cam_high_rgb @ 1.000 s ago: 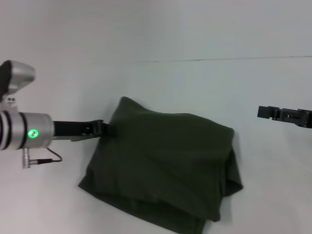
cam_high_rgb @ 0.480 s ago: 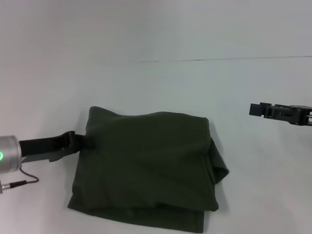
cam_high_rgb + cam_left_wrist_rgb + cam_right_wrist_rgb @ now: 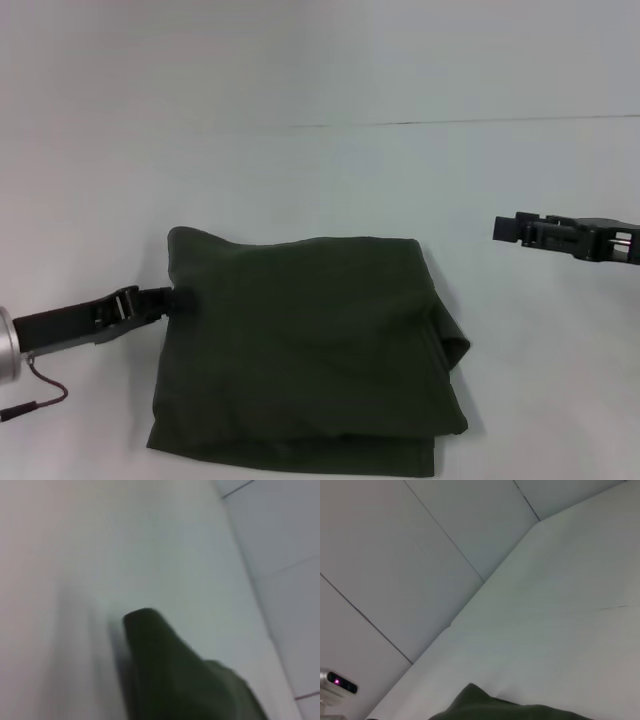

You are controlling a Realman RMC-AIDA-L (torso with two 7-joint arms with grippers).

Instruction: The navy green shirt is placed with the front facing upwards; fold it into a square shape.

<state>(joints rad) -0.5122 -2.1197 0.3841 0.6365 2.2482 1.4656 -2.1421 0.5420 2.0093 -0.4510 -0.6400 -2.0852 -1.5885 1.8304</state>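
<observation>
The navy green shirt (image 3: pixel 310 350) is soft, matt cloth with gentle creases. The worktop (image 3: pixel 330 170) looks smooth and matt white. The left gripper (image 3: pixel 180 298) is matt black.

I count one navy green shirt (image 3: pixel 305 350), folded into a single bundle, on one white desk (image 3: pixel 330 180). I see two tools: one left tool (image 3: pixel 178 299), one right tool (image 3: pixel 505 229).

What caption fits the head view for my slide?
Left gripper at the left edge of the folded navy green shirt on the white table; right gripper hovers apart.
</observation>
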